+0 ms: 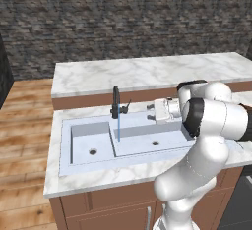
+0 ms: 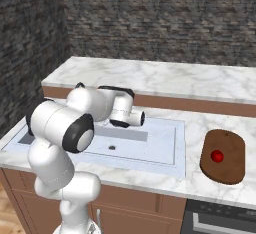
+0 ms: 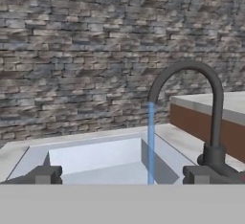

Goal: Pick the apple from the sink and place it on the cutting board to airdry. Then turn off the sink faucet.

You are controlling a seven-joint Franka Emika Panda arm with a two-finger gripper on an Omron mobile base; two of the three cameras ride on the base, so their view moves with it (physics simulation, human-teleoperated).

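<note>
Dark stone brick runs along the back wall, and below it a marble-topped table (image 1: 147, 71) carries everything. Set into it is the sink (image 1: 88, 130), pale blue-grey, with a small square bowl at its left end and a wider bowl beside it, each with a dark drain. At the sink's back edge, about over the divider between the bowls, stands the black faucet (image 1: 116, 102) with its little lever sticking out to the right; a thin blue stream of water (image 1: 118, 126) falls from the spout into the basin, so it is running. From the hand view the gooseneck (image 3: 191, 82) arches close ahead, with the water (image 3: 151, 141) dropping straight down in front of the sink's inner wall. The gripper (image 1: 150, 112) is held level above the back rim of the wide bowl, just right of the faucet and pointing toward it; its fingers (image 3: 45, 175) stand wide apart with nothing between them. Just to the right of the sink, near the table's front edge, the board (image 2: 227, 165) lies flat, and the apple (image 2: 217, 156) sits on it, a bit left of its middle.
</note>
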